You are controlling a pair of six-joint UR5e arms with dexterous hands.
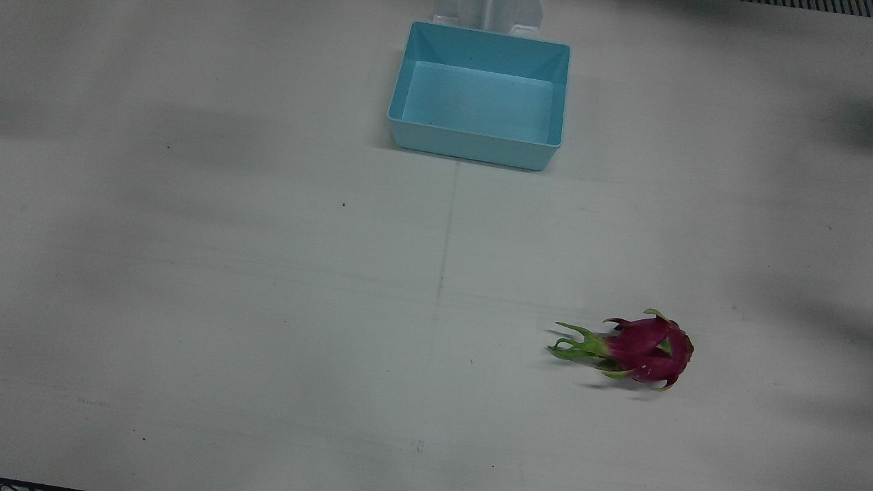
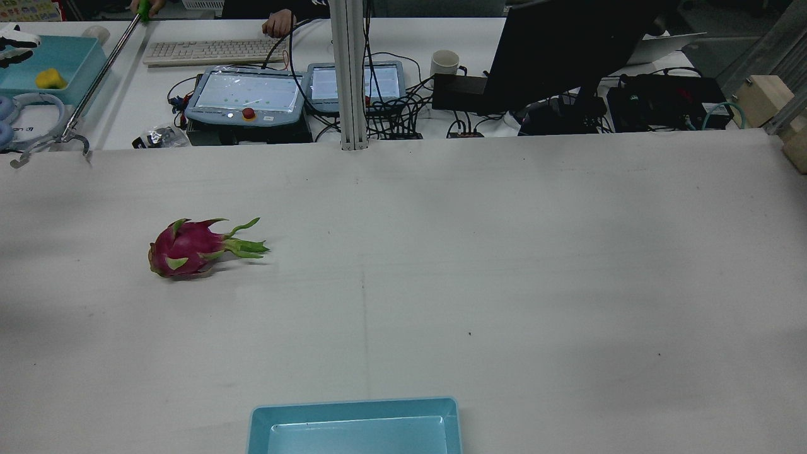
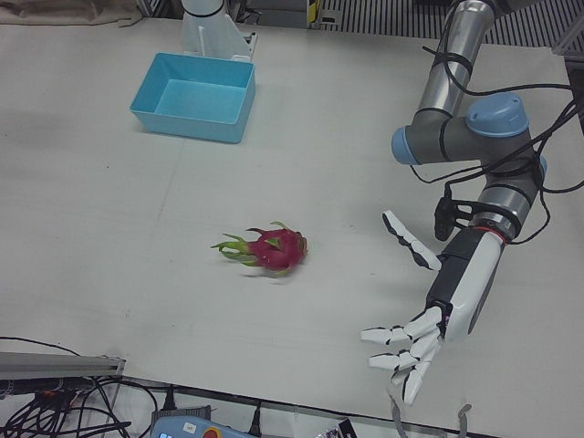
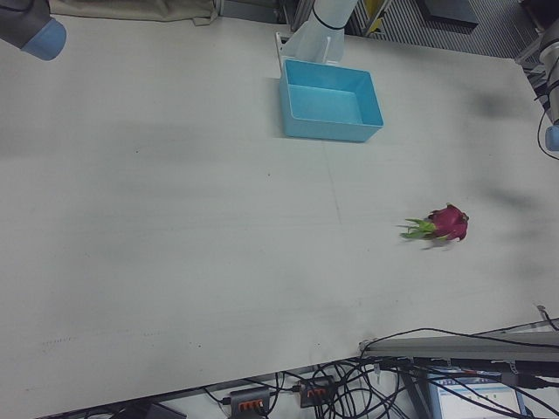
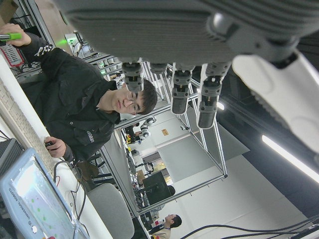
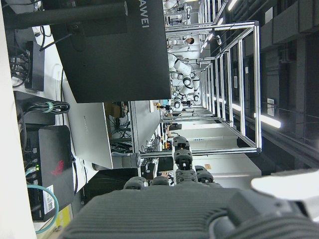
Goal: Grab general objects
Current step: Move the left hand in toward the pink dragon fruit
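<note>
A magenta dragon fruit (image 1: 641,351) with green leaf tips lies on its side on the white table; it also shows in the rear view (image 2: 189,247), left-front view (image 3: 274,249) and right-front view (image 4: 445,223). My left hand (image 3: 429,310) hovers above the table well to the view's right of the fruit, fingers (image 5: 179,89) spread, holding nothing. My right hand (image 6: 179,172) shows only in its own view, fingers extended and empty, facing away from the table. Its arm's elbow (image 4: 35,30) is at the right-front view's top left corner.
An empty light-blue bin (image 1: 477,41) stands at the robot's side of the table, middle; it also shows in the rear view (image 2: 353,407) and the left-front view (image 3: 187,126). Beyond the far edge are teach pendants (image 2: 246,94), a monitor (image 2: 561,44) and an aluminium post (image 2: 348,75).
</note>
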